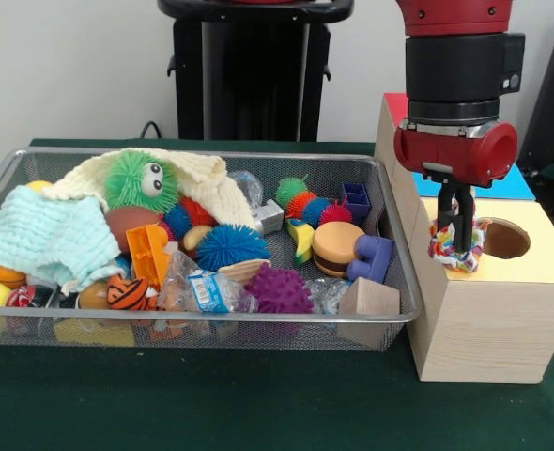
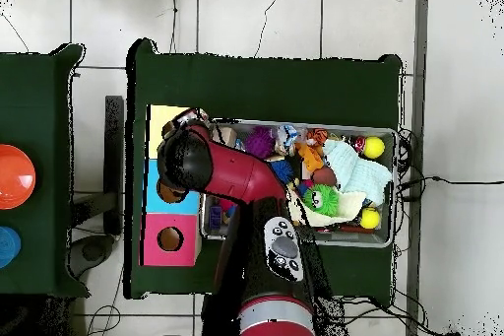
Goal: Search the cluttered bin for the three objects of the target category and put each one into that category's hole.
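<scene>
The gripper (image 1: 457, 246) is clenched on 1 confetti lump (image 1: 454, 246), holding it low over the yellow top of the wooden box (image 1: 488, 324) and just beside the round hole (image 1: 504, 239); I judge it hangs there because the lump is meant to drop into that opening and needs only a small shift sideways first. The lump looks soft and crumpled, whitish with red, yellow and blue patches, bulging out on both sides of the dark fingers. The wire-mesh bin (image 1: 394, 318), crowded with spiky balls, cloths and toys, sits just beside the box.
</scene>
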Tool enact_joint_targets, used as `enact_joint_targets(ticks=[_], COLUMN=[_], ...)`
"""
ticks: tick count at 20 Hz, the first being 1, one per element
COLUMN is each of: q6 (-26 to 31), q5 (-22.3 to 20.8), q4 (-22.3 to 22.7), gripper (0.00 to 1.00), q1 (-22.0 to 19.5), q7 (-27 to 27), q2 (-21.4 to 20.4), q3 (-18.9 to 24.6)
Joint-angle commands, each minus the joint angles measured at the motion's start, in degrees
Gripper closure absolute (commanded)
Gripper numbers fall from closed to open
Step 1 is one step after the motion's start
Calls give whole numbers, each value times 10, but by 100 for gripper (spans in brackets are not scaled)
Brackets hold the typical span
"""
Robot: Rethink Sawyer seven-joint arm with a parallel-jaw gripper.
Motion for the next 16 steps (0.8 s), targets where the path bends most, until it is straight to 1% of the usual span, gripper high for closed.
enact_joint_targets(ticks=[1, 7, 13, 16], q6=[-13, -17, -28, -24], q5=[-9, 4, 21, 31], q4=[60, 71, 96, 100], gripper=[100, 100, 100, 100], q1=[8, -1, -18, -15], q7=[69, 81, 100, 107], q2=[40, 38, 37, 36], q3=[48, 70, 107, 108])
